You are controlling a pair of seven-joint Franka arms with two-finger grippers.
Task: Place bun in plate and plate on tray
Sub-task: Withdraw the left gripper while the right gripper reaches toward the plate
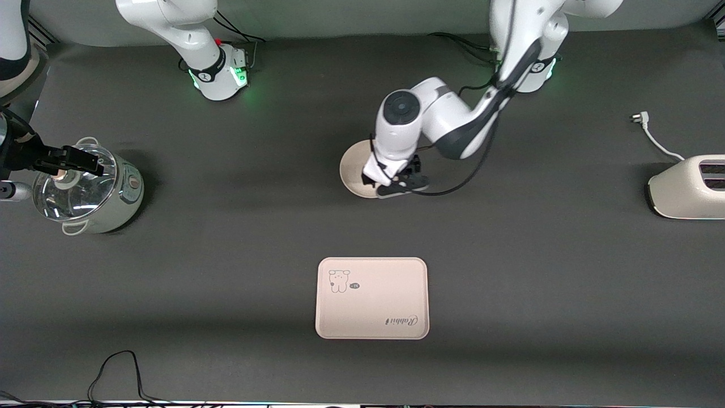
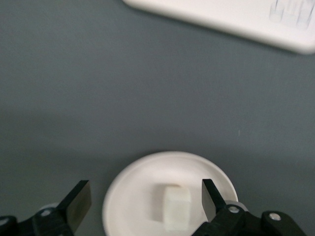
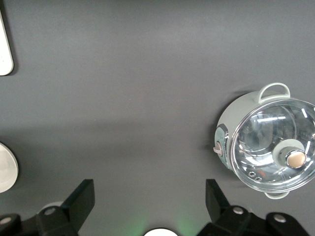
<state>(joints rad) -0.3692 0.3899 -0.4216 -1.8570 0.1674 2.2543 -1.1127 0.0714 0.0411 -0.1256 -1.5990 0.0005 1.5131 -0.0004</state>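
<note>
The round cream plate lies mid-table, farther from the front camera than the tray. My left gripper hangs over the plate and hides the bun in the front view. In the left wrist view the off-white bun lies in the plate. The left gripper is open above it with its fingers wide on either side, touching nothing. The tray's edge also shows in that view. My right gripper is open, empty and held high beside the pot, where it waits; it also shows in the right wrist view.
A pale green pot with a glass lid stands at the right arm's end of the table and also shows in the right wrist view. A white toaster with its loose plug cord stands at the left arm's end. A black cable lies by the front edge.
</note>
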